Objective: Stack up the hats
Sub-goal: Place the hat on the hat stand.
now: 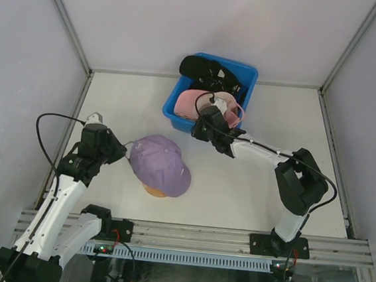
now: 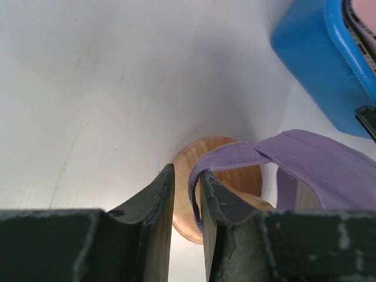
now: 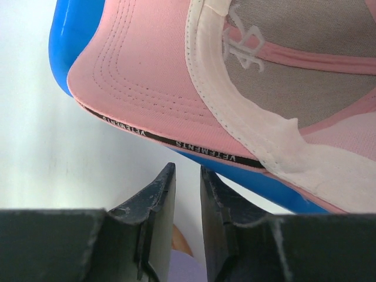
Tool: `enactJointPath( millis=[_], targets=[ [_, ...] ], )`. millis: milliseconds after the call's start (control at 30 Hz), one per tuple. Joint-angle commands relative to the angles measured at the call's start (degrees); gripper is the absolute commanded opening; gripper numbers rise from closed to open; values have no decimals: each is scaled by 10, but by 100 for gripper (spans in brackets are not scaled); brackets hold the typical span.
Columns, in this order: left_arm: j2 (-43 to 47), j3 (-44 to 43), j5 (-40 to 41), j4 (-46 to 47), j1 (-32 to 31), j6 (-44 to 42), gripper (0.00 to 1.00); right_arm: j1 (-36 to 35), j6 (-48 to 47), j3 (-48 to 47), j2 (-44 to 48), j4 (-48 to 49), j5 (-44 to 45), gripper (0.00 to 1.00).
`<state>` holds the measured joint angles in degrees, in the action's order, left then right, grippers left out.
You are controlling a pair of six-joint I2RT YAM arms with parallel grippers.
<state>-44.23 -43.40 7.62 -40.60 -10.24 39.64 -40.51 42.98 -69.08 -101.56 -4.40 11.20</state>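
A lavender hat (image 1: 162,162) sits on a round wooden head-form (image 1: 154,191) in the middle of the table. My left gripper (image 1: 126,150) is at the hat's back-left edge. In the left wrist view its jaws (image 2: 187,173) stand narrowly open, and the hat's lavender strap (image 2: 311,158) loops over the right finger, its edge lying in the gap. A pink hat (image 1: 195,102) (image 3: 147,76) and a black hat (image 1: 202,68) lie in the blue bin (image 1: 248,73). My right gripper (image 1: 201,125) (image 3: 187,170) is narrowly open and empty, just below the pink brim.
The blue bin (image 3: 64,53) (image 2: 305,64) stands at the back centre of the white table, its near wall right in front of my right gripper. The wooden head-form (image 2: 235,176) stands directly beyond my left fingers. Metal frame rails and grey walls close in the table.
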Motion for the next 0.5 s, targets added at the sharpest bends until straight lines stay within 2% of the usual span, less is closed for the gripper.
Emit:
enactJointPath(
  millis=[0,167,333,467],
  targets=[
    [-4,5,-45,66,6,-31,29,-1,-16,0,59,-2,12,26],
    [-12,12,-71,86,6,-50,31,-22,7,72,136,-9,11,33],
    [-28,15,-82,91,6,-75,34,-46,34,149,227,30,-2,37],
    [-26,23,-86,90,6,-82,37,-73,25,155,273,37,-2,40]
  ],
)
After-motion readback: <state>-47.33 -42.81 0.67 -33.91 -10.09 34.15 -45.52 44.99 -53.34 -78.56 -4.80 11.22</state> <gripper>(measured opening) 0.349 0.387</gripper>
